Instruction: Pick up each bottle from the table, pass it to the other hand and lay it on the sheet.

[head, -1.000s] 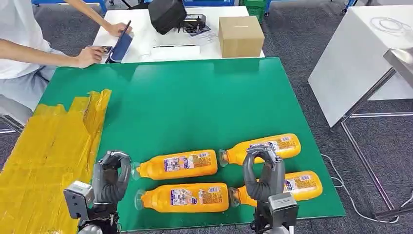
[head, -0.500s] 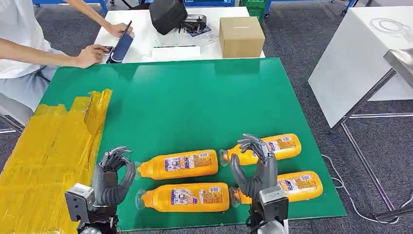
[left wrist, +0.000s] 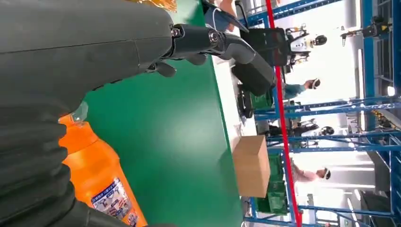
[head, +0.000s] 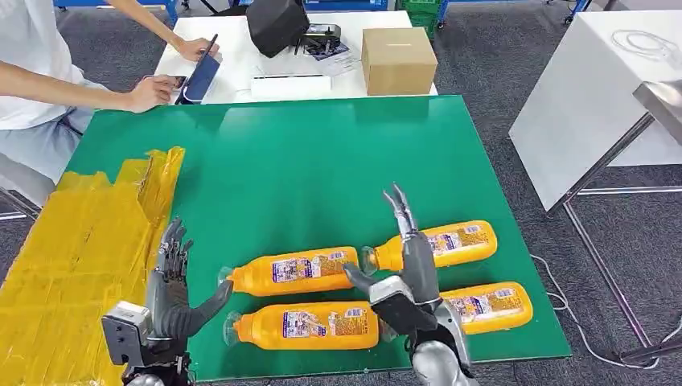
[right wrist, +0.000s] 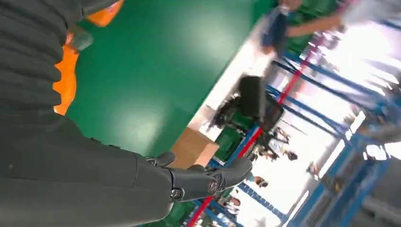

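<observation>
Several orange bottles lie on their sides on the green table: one at the middle left, one at the near left, one at the far right, one at the near right. My left hand is raised, fingers spread, holding nothing, between the yellow sheet and the bottle caps. My right hand is stretched flat, open, above the gap between the right-hand bottles. An orange bottle lies beside my left hand in the left wrist view.
A person sits at the far left with hands on a tablet on the white table. A cardboard box and a black bag stand there too. A white table stands to the right.
Both hands have uncurled from closed to spread open. The right hand has stretched forward and turned over the right-hand bottles. The bottles have not moved.
</observation>
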You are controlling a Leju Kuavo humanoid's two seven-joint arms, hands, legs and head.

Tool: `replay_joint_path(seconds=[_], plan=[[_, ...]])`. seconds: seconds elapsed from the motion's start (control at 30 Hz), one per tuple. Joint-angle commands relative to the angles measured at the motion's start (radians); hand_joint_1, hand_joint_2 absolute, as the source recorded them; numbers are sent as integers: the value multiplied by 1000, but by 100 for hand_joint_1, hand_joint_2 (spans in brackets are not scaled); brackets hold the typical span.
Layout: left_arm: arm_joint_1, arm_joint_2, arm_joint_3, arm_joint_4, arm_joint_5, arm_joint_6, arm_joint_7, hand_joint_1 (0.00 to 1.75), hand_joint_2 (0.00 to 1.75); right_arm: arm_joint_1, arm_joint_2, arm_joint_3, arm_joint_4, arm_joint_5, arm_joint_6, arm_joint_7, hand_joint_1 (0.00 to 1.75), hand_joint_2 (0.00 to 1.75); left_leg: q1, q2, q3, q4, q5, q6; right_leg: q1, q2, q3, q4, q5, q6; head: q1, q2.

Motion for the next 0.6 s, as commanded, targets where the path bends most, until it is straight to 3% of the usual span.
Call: replay_joint_path(seconds=[0.03,0.4,0.6], plan=[[-24,5,30,7,0,-10,10,0,175,-121,-50,88,163,77,24,48,0,175,1,3,3,-1,-1,0,1,1,3,-2,0,-2,0,0],[-56,-12,53,6,9,-53,14,0,175,-300,-51,212,388,274,98,173,0,175,1,4,3,0,-1,0,2,3,3,-1,1,-2,0,0],[-59,-13,54,8,10,-55,16,0,175,-312,-45,217,407,284,99,178,0,175,0,2,2,0,0,0,1,0,2,-1,0,-1,0,0]])
